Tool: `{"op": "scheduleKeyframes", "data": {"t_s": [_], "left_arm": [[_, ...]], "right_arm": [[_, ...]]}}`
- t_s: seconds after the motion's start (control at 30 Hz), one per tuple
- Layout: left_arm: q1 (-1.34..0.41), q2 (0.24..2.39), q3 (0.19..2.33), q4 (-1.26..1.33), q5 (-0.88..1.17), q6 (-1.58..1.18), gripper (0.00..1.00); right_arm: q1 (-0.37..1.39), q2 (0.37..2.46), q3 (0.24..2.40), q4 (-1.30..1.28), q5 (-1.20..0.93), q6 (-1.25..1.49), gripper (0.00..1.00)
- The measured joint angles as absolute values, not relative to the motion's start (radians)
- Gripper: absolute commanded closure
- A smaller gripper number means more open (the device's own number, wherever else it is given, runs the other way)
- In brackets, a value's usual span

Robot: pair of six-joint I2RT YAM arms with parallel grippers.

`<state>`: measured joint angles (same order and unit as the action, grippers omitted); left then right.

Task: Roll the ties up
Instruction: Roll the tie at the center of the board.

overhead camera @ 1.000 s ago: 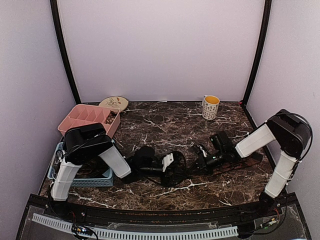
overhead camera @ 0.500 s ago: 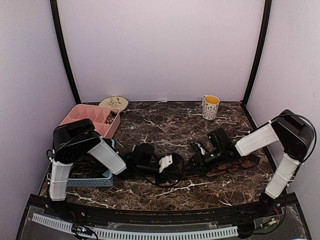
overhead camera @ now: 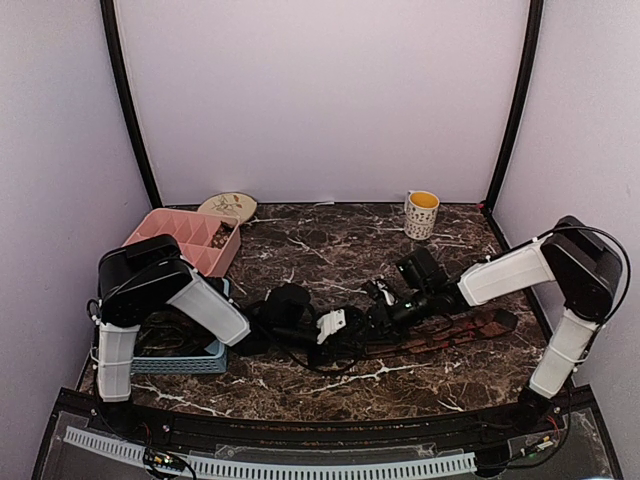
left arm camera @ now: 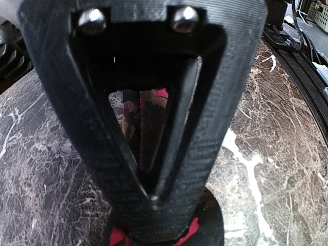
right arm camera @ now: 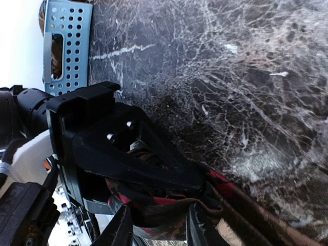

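Observation:
One of the ties (overhead camera: 455, 330), a reddish-brown patterned strip, lies flat across the marble table from centre to right. Its left end is bunched into a small coil at the centre. My left gripper (overhead camera: 345, 328) is shut on that coil. In the left wrist view the fingertips (left arm camera: 154, 197) meet in a V, with tie fabric (left arm camera: 148, 120) behind them. My right gripper (overhead camera: 380, 318) reaches in from the right. In its wrist view the right gripper (right arm camera: 160, 228) stands open, its fingers straddling the red-and-brown folds of the tie (right arm camera: 169, 205), just below the left gripper's black fingers (right arm camera: 118, 148).
A pink divided tray (overhead camera: 180, 235) and a blue perforated basket (overhead camera: 185, 358) stand at the left, behind the left arm. A patterned plate (overhead camera: 228, 207) lies at the back left and a mug (overhead camera: 421, 213) at the back right. The basket (right arm camera: 66, 46) also shows in the right wrist view.
The left gripper has closed onto the tie's coiled end. The right gripper has opened and slid left, close to the left gripper. The left arm's elbow has swung left.

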<state>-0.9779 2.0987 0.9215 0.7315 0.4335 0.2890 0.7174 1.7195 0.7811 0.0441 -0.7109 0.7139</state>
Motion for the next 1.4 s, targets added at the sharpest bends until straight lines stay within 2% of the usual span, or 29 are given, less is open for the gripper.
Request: {"op": "scheduleKeyframes", "data": {"t_s": [0.1,0.13,0.2,0.33,0.5,0.77,0.93,1.07,1.13,1.23,1.27,1.33,1.4], "left_arm": [[-0.978,2.098,0.921,0.727,0.433,0.289,0.75],[-0.978,2.097,0.921,0.725,0.434,0.289,0.74],[-0.978,2.095,0.921,0.719,0.434,0.288,0.69],[-0.973,2.095,0.921,0.719,0.429,0.286,0.46],[-0.97,2.082,0.89,0.746,0.426,0.255,0.26],[-1.006,2.077,0.845,0.825,0.389,0.221,0.19],[-1.04,2.127,0.856,0.925,0.354,0.149,0.21],[-1.042,2.197,0.923,0.986,0.345,0.091,0.3],[-1.044,2.221,0.955,0.994,0.333,0.079,0.4],[-1.044,2.226,0.965,0.988,0.319,0.08,0.61],[-1.044,2.226,0.966,0.979,0.316,0.093,0.66],[-1.045,2.22,0.967,0.96,0.31,0.107,0.72],[-1.045,2.2,0.967,0.916,0.306,0.14,0.73]], "right_arm": [[0.719,1.74,0.798,0.044,-0.724,0.709,0.99],[0.719,1.74,0.804,0.04,-0.726,0.707,1.0],[0.718,1.74,0.812,0.034,-0.724,0.695,1.0],[0.718,1.744,0.81,0.026,-0.704,0.68,1.0],[0.701,1.751,0.761,0.038,-0.684,0.661,1.0],[0.653,1.736,0.68,0.113,-0.701,0.64,1.0],[0.628,1.733,0.653,0.136,-0.707,0.633,1.0],[0.627,1.729,0.637,0.168,-0.708,0.637,1.0],[0.627,1.728,0.631,0.179,-0.707,0.641,1.0],[0.627,1.717,0.625,0.187,-0.701,0.646,1.0],[0.627,1.711,0.624,0.187,-0.693,0.648,0.94],[0.625,1.697,0.623,0.179,-0.686,0.649,0.75],[0.624,1.68,0.623,0.16,-0.68,0.652,0.62]]}}
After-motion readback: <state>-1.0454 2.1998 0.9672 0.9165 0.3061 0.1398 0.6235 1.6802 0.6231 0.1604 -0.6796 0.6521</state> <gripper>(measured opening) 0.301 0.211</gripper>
